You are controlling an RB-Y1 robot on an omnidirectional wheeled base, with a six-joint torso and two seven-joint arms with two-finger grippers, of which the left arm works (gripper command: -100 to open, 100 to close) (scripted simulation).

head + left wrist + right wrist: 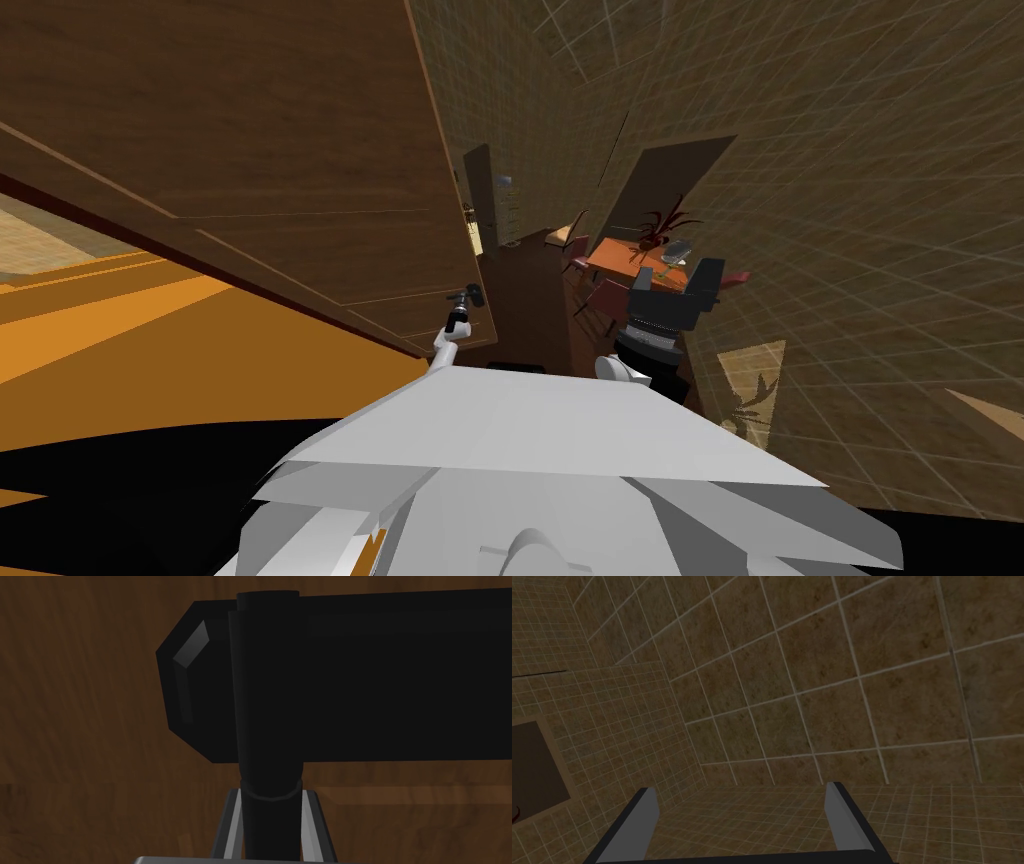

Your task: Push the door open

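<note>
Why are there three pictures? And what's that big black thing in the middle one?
They come from a robot with two arms, and each picture is from one of its cameras. The first camera looks down from its head, where a big brown door stands close in front. The second camera sits on the left hand. The left gripper has two thin fingers, and they pinch the black door handle. That's your big black thing, seen very near. The third camera sits on the right hand. The right gripper is off to the right of the door, open and holding nothing.
</note>
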